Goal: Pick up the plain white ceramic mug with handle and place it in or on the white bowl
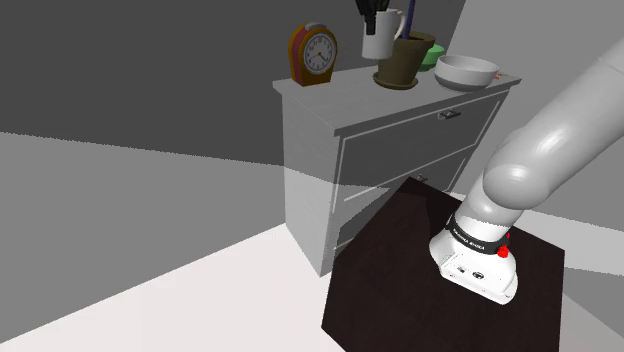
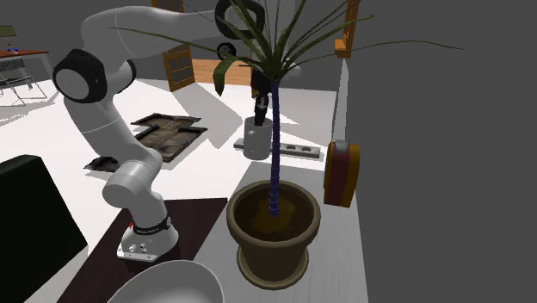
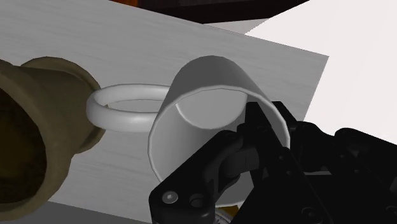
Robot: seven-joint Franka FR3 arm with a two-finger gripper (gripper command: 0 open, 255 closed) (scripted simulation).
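currently the plain white cylindrical mug with a ring handle [image 1: 380, 42] is clasped by the all-black two-finger tool [image 1: 374, 14], which is closed on the mug's wall near the rim. in the wrist view one finger is seen inside the mouth and the other against the outer side, so the thin wall is pinched between them. this grip is judged to suit the mug because the wall is narrow enough to be spanned, while the handle [image 3: 124, 108] is left free and is turned toward the brown, flared plant pot [image 3: 32, 127]

in the shoulder view the mug is seen hanging upright above the top of the pale grey chest of drawers [image 1: 400, 150], its base apparently clear of the surface. it is placed just beside the pot, between the round-faced red-and-yellow mantel clock [image 1: 313, 55] and the shallow white bowl [image 1: 467, 72]. the bowl is set at the shoulder view's right end of the top, on the other side of the pot from the mug, so the pot and its tall, thin-leaved plant [image 2: 275, 181] lie in the way

the lift is judged done and the carry not yet begun. enough height to clear the pot's rim is expected to be needed next, with a path around the stem and leaves, which could be brushed. a risk is also seen in the one-wall pinch: the mug could swing or slip if moved sharply, so a gentle lowering into the bowl is advised
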